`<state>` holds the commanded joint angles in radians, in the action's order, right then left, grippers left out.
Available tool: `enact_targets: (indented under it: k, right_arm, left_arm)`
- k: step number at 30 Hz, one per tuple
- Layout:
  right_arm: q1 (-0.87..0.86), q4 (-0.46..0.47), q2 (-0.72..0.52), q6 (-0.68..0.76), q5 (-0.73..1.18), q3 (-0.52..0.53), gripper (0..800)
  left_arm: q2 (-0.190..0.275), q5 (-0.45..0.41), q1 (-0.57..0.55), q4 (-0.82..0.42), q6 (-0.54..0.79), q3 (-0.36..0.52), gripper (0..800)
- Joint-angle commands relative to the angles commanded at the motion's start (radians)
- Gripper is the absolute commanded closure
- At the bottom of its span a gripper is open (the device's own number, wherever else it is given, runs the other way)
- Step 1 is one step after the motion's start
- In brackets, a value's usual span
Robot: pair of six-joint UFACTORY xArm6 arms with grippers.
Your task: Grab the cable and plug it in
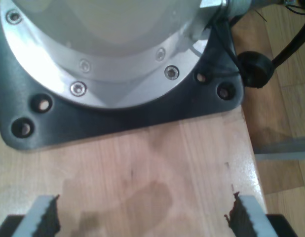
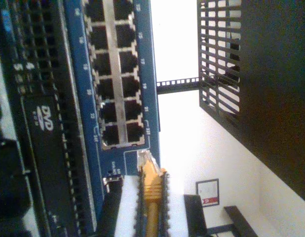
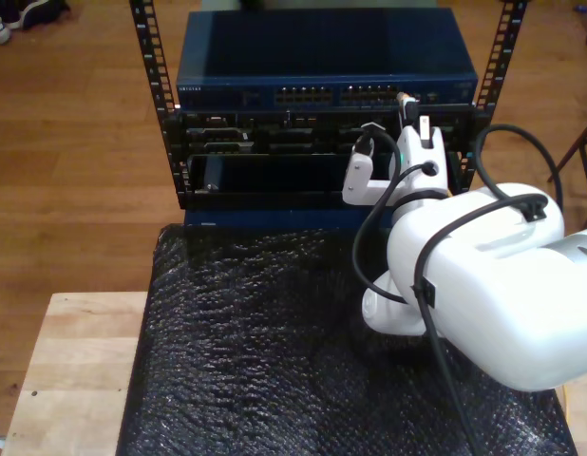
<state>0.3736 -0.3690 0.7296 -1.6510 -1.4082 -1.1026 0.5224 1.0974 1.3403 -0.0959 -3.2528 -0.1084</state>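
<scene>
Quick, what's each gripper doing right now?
My first gripper: open, holding nothing.
My second gripper: shut on the cable.

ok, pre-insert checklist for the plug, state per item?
1. Cable held in my second pincer: ok.
2. Clear plug points toward the blue switch: ok.
3. Plug seated in a port: not ok, it sits just short of the port block.
4. Plug lined up with one port: cannot tell.
5. My first pincer open, over the wooden table: ok.
</scene>
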Motion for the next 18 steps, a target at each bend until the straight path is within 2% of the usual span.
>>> enact_targets:
  k: [18]
  right_arm:
    - [0.005,0.002,-0.003,-0.008,0.015,-0.017,800]
  left_arm:
    - [0.000,0.000,0.000,0.000,0.000,0.000,0]
